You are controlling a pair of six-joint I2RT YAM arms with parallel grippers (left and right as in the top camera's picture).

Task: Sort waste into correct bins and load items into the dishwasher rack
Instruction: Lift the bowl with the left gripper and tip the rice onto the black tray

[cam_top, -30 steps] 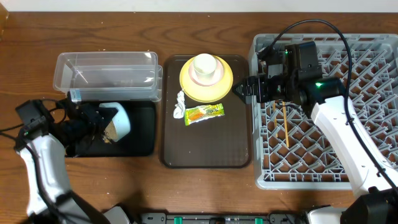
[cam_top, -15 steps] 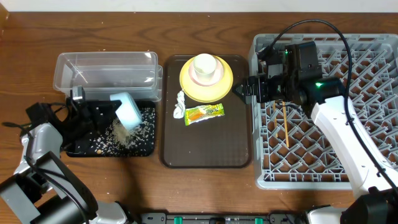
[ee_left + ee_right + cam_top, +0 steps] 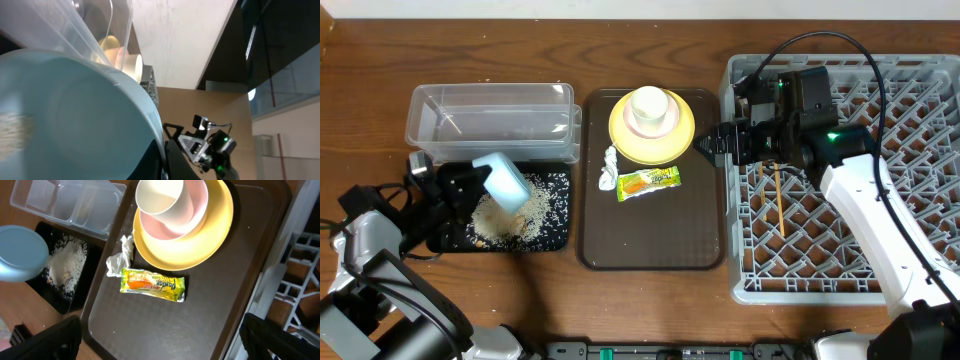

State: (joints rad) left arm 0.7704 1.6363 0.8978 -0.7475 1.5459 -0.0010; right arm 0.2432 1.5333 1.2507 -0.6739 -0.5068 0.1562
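My left gripper [image 3: 475,186] is shut on the rim of the light blue bowl [image 3: 505,181], holding it tipped over the black tray [image 3: 555,238]. The bowl fills the left wrist view [image 3: 65,115], with the fingers [image 3: 167,160] pinching its edge. A pile of rice scraps [image 3: 500,220] lies in the black tray. The yellow plate [image 3: 675,140] carries a pink bowl [image 3: 192,217] with the white cup [image 3: 160,197] inside. The tissue [image 3: 610,168] and the green-and-yellow wrapper [image 3: 648,180] lie on the brown serving tray. My right gripper [image 3: 710,143] is open and empty above that tray's right edge. Chopsticks [image 3: 778,205] lie in the rack [image 3: 920,150].
The clear tub [image 3: 490,120] stands behind the black tray and looks empty. The brown serving tray [image 3: 650,235] sits between the bins and the rack, its front half bare. In the right wrist view the wrapper [image 3: 152,284] and tissue [image 3: 120,257] lie just below the plate [image 3: 215,235].
The left gripper tipped the blue bowl further over the black tray, and the rice fell out into a pile there. The right arm has not moved.
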